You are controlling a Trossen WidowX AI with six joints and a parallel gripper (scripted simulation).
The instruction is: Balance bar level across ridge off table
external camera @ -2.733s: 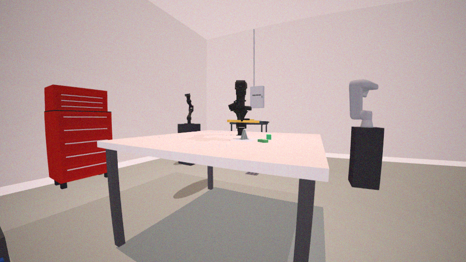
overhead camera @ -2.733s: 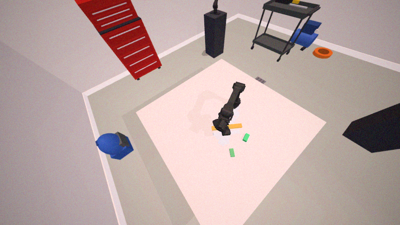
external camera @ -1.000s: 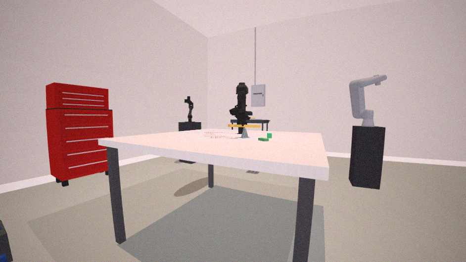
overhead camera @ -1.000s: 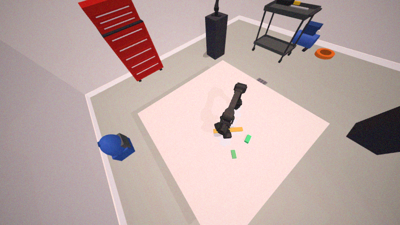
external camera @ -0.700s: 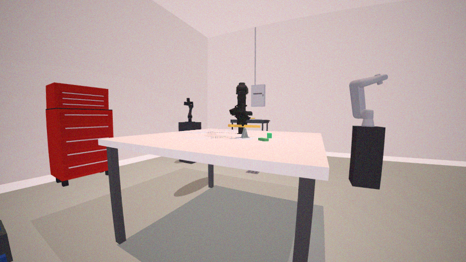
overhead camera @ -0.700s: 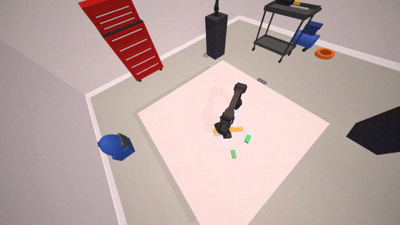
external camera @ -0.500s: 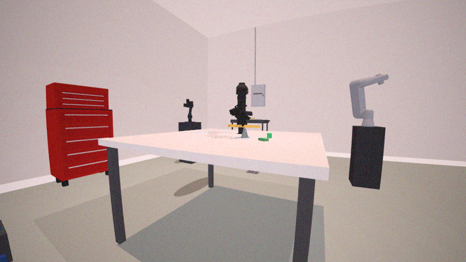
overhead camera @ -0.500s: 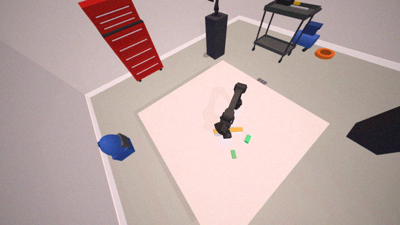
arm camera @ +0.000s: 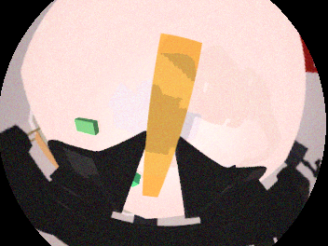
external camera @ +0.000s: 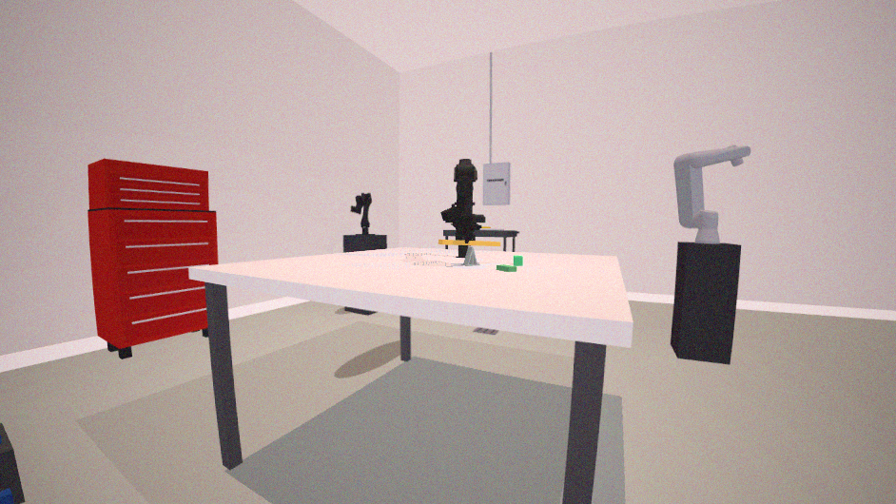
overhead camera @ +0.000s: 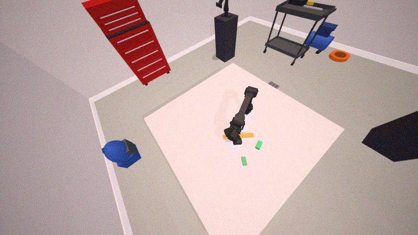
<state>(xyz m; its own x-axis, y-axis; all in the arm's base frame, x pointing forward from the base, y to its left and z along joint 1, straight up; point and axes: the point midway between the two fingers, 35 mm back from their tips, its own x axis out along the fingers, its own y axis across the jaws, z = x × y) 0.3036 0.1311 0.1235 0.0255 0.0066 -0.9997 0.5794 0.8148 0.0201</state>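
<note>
And there you were, with the bar [overhead camera: 246, 135] [external camera: 485, 242] [arm camera: 170, 93] shut firmly between the fingers of your gripper [overhead camera: 234, 136] [external camera: 465, 239] [arm camera: 163, 135], up off the table [overhead camera: 262, 181] [external camera: 376, 288] [arm camera: 252, 56] and right over the ridge [external camera: 470, 257]! In the exterior view it ran close to level, its middle near the peak, though you couldn't tell whether the two touched. The overhead view was no help there: your own arm hid the ridge. The lower green block [overhead camera: 244, 161] [external camera: 506, 268] [arm camera: 86, 126] and the taller green block [overhead camera: 258, 144] [external camera: 517, 260] [arm camera: 135, 180] stood apart from it all, out of the play. This looked like the delicate stage, setting down before letting go. The bar seemed stiff and fairly light, not fragile, with flat sides that should have suited your pads; its weight and slip were guesses. Your hold crossed its width near mid-length, a good place, because a grip far out would have let the long end swing. But the balance point mattered most: a small error lengthwise could have tipped it once you let go. The call was to ease it down until the peak took the load, check the level, then part the fingers evenly and lift straight clear, no sideways brush!
</note>
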